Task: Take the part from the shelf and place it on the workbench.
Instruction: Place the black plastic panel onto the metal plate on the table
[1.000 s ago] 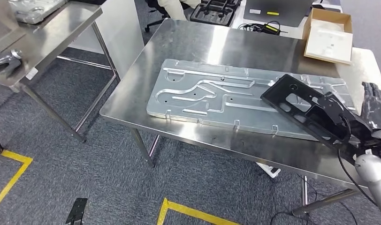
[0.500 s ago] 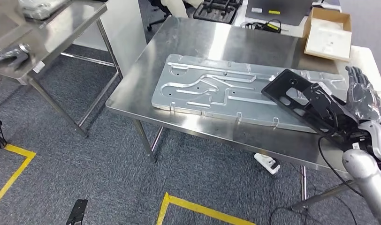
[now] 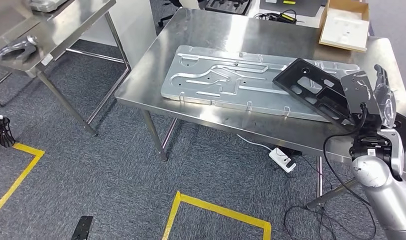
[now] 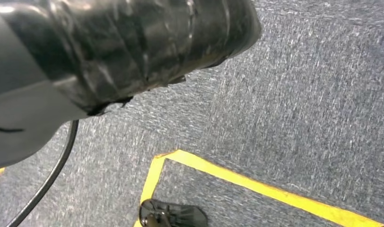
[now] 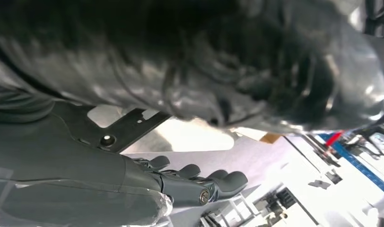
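Part [image 3: 311, 90] is the flat black frame with cutouts, and it's sitting tilted, its far end lying over the silver plate [image 3: 226, 80] on the surface [image 3: 221, 35], its near end sticking out past the right hand [image 3: 378, 100]. That hand is at the surface's right edge with its fingers [image 3: 380, 80] pointing up and stretched out straight. In the right wrist view the fingers [image 5: 213, 182] are straight and lie side by side above the black frame [image 5: 62, 142], not curled round it, so I can't honestly tell if it's gripping the part or just touching it. Left hand [image 4: 119, 47] hangs over grey carpet with a yellow tape line [image 4: 256, 182], too close up to say if its fingers are apart or together. Beyond the right hand there's a cardboard box [image 3: 343, 25] on the surface. Way off to the hand's left, a steel shelf [image 3: 51, 30] with a small metal piece [image 3: 16, 47] on it.
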{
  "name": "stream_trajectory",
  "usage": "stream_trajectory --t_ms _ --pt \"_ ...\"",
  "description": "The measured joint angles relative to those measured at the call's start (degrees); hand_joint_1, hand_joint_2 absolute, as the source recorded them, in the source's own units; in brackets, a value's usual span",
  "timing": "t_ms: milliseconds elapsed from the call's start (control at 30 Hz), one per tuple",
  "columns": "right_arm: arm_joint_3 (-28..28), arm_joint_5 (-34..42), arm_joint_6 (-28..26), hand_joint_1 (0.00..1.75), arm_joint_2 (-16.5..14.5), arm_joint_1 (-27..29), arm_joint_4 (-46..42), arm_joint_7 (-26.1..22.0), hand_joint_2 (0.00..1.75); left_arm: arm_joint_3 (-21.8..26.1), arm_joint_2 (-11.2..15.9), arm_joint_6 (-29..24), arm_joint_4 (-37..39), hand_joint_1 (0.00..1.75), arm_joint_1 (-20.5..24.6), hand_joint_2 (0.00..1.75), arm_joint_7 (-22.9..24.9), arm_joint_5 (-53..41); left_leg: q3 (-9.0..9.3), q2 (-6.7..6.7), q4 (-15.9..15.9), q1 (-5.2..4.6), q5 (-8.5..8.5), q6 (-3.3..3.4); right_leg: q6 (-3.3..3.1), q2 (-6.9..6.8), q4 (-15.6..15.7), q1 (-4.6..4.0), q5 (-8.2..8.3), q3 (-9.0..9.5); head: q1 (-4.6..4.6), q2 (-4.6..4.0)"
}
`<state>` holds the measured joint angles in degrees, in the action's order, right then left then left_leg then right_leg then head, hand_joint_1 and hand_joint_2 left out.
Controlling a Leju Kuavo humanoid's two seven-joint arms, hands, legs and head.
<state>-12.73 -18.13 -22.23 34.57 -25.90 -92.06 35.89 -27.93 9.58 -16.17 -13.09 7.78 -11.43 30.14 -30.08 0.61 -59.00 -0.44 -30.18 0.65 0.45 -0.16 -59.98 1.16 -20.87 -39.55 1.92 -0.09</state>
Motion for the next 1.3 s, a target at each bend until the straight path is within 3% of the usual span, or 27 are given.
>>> stream_trajectory --t_ms 67,100,133,167,233,267,300,333,400,467,500,567,600,667,733,767,800,833,867,933,1000,1133,1200,1267,1300 --pt "-0.2 -0.1 -0.8 0.0 -0.3 -0.1 -0.1 -0.1 0.0 0.0 0.0 -0.1 0.0 0.0 -0.1 0.0 0.1 0.0 -0.19 -0.09 0.8 -0.05 0.91 0.86 0.74 -0.01 0.7 0.05 0.91 0.17 0.07 0.0" --pt "-0.3 0.4 -1.5 0.0 -0.4 -0.1 -0.1 -0.3 0.0 0.0 0.0 -0.1 0.0 0.0 -0.1 0.0 0.2 0.0 -0.35 -0.19 1.2 0.03 1.61 1.29 1.02 0.01 0.6 0.08 0.58 -0.01 0.09 0.0" --pt "-0.4 1.3 -2.5 0.0 -0.6 -0.1 -0.1 -0.6 0.0 0.0 0.0 -0.1 0.0 0.0 -0.1 0.0 0.2 0.0 -0.69 -0.31 1.7 0.16 2.44 1.83 1.23 0.03 -0.2 0.08 -0.8 -0.4 -0.02 0.0" --pt "-0.4 2.8 -3.6 0.0 -0.8 -0.1 -0.1 -1.3 0.0 0.0 0.0 -0.2 0.0 0.0 -0.2 0.0 0.3 0.0 -1.21 -0.45 2.0 0.29 3.31 2.23 1.37 0.05 -2.2 0.09 -3.29 -1.06 -0.1 0.0" --pt "-0.5 6.5 -6.1 0.0 -1.3 0.0 -0.1 -3.3 0.0 0.0 -0.1 -0.2 0.0 0.0 -0.3 0.0 0.3 0.0 -2.74 -0.58 2.0 0.22 4.68 2.64 1.64 0.07 -8.9 0.11 -9.14 -2.56 -0.26 0.0" --pt "-0.5 8.0 -7.4 0.0 -1.5 0.1 -0.1 -4.5 0.0 0.0 -0.1 -0.2 0.0 0.0 -0.4 0.0 0.3 0.0 -3.66 -0.62 2.0 0.19 5.35 2.61 1.81 0.06 -12.3 0.12 -10.73 -2.95 -0.27 0.0" --pt "-0.5 9.1 -8.6 0.0 -1.8 0.2 -0.1 -5.6 0.0 0.0 -0.1 -0.2 0.0 0.0 -0.6 0.0 0.3 0.0 -4.58 -0.64 1.9 0.17 5.99 2.54 1.94 0.06 -14.4 0.13 -10.89 -2.69 -0.27 0.0" --pt "-0.5 9.9 -9.6 0.0 -2.0 0.3 -0.1 -6.6 0.0 0.0 -0.1 -0.2 0.0 0.0 -0.8 0.0 0.3 0.0 -5.54 -0.66 1.7 0.15 6.6 2.43 2.03 0.06 -14.9 0.14 -9.95 -1.6 -0.28 0.0" --pt "-0.5 10.8 -11.6 0.0 -2.4 0.4 -0.4 -8.4 0.0 0.0 -0.1 -0.2 0.0 0.0 -0.9 0.0 0.4 0.0 -7.25 -0.66 1.1 0.15 7.61 2.05 2.02 0.05 -10.0 0.24 -7.68 3.47 -0.28 0.0" --pt "-0.4 11.3 -13.6 0.0 -2.7 0.5 -1.0 -10.2 0.0 0.0 -0.1 -0.3 0.0 0.0 -1.0 0.0 0.4 -0.1 -8.53 -0.59 0.2 0.02 8.36 1.49 1.65 0.09 -2.4 0.04 -8.42 8.99 -0.22 0.0" --pt "-0.4 11.5 -14.6 0.0 -2.8 0.5 -1.3 -11.0 0.0 0.0 -0.1 -0.3 0.0 0.0 -1.0 0.0 0.5 -0.2 -8.87 -0.55 0.1 -0.04 8.74 1.18 1.33 0.12 0.0 -0.12 -9.2 10.38 -0.23 0.0" --pt "-0.2 12.7 -16.0 0.0 -2.9 0.9 -1.7 -11.9 0.0 0.0 -0.1 -0.4 0.0 0.0 -1.2 0.0 0.6 -0.3 -9.15 -0.51 0.3 0.0 9.54 0.46 0.44 0.15 1.2 -0.34 -9.25 10.41 -0.25 0.0" --pt "-0.1 13.4 -16.5 0.0 -3.0 1.0 -1.8 -12.3 0.0 0.0 -0.1 -0.4 0.0 0.0 -1.3 0.0 0.7 -0.3 -9.42 -0.51 0.1 0.14 9.36 0.09 -0.06 0.12 1.4 -0.31 -8.81 10.11 -0.33 0.0" --pt "0.4 14.1 -17.0 0.0 -3.2 1.3 -2.2 -13.2 0.0 0.0 -0.2 -0.4 0.0 0.0 -1.5 0.0 0.9 -0.4 -10.78 -0.51 -2.6 0.4 6.28 -0.68 -0.98 0.06 1.6 -0.12 -7.72 9.25 -0.25 0.0" --pt "1.1 13.6 -17.0 0.0 -3.2 1.6 -2.9 -14.0 0.0 0.0 -0.3 -0.2 0.0 0.0 -1.6 0.0 0.6 -0.6 -13.08 -0.52 -9.2 0.62 1.03 -1.3 -1.34 0.07 1.6 -0.1 -6.74 8.07 -0.1 0.0" --pt "1.6 13.1 -17.0 0.0 -3.3 1.9 -3.2 -14.2 0.0 0.0 -0.3 0.0 0.0 0.0 -1.6 0.0 0.3 -0.8 -14.0 -0.52 -12.7 0.69 -0.56 -1.51 -1.33 0.08 1.5 -0.11 -6.29 7.47 -0.1 0.0" --pt "2.2 12.5 -17.0 0.0 -3.3 2.2 -3.5 -14.4 0.0 0.0 -0.3 0.2 0.0 0.0 -1.6 0.0 0.0 -1.0 -14.26 -0.52 -15.0 0.74 -0.96 -1.64 -1.27 0.09 1.5 -0.12 -5.87 6.87 -0.1 0.0" --pt "2.8 12.0 -17.0 0.0 -3.3 2.5 -3.9 -14.5 0.0 0.0 -0.3 0.3 0.0 0.0 -1.6 0.0 -0.1 -1.1 -13.49 -0.52 -15.4 0.78 -0.27 -1.67 -1.17 0.1 1.4 -0.12 -5.51 6.33 -0.1 0.0" --pt "3.3 11.6 -17.0 0.0 -3.3 2.7 -4.2 -14.5 0.0 0.0 -0.3 0.3 0.0 0.0 -1.6 0.0 -0.1 -1.2 -11.53 -0.52 -13.5 0.8 1.02 -1.6 -1.04 0.11 1.3 -0.11 -5.2 5.87 -0.1 0.0" --pt "4.4 11.2 -17.0 0.0 -3.3 3.0 -4.9 -14.5 0.0 0.0 -0.2 0.3 0.0 0.0 -1.4 0.0 -0.2 -1.3 -5.54 -0.45 -5.6 0.73 2.63 -1.17 -0.68 0.12 1.1 -0.11 -4.78 5.28 -0.1 0.0" --pt "5.4 10.8 -17.1 0.0 -3.3 3.1 -5.5 -14.5 0.0 0.0 -0.2 0.3 0.0 0.0 -1.2 0.0 -0.2 -1.3 -1.94 -0.35 -0.1 0.46 2.39 -0.5 -0.11 0.09 1.1 -0.17 -4.4 5.05 -0.11 0.0" --pt "7.2 8.6 -17.1 0.0 -3.3 3.4 -6.4 -14.7 0.0 0.0 -0.2 0.2 0.0 0.0 -1.0 0.0 -0.1 -1.3 -1.71 -0.53 1.6 0.41 2.93 1.21 1.15 0.1 0.5 -0.14 -4.42 4.62 -0.19 0.0" --pt "8.1 7.3 -17.1 0.0 -3.5 3.6 -7.0 -14.9 0.0 0.0 -0.2 0.3 0.0 0.0 -0.9 0.0 0.0 -1.3 -1.83 -0.75 2.1 0.59 3.61 2.03 1.45 0.11 -3.9 -0.08 -7.45 2.65 -0.36 0.0" --pt "8.8 6.1 -17.1 0.0 -3.7 4.0 -7.5 -15.0 0.0 0.0 -0.2 0.4 0.0 0.0 -0.9 0.0 0.2 -1.3 -2.31 -0.84 2.0 0.5 3.9 2.38 1.66 0.11 -11.2 -0.09 -11.24 -0.46 -0.47 0.0" --pt "8.9 5.7 -17.1 0.0 -3.8 4.4 -7.7 -15.0 0.0 0.0 -0.3 0.5 0.0 0.0 -1.0 0.0 0.4 -1.2 -2.58 -0.86 1.8 0.47 3.98 2.41 1.75 0.11 -13.6 -0.07 -12.03 -1.37 -0.48 0.0"
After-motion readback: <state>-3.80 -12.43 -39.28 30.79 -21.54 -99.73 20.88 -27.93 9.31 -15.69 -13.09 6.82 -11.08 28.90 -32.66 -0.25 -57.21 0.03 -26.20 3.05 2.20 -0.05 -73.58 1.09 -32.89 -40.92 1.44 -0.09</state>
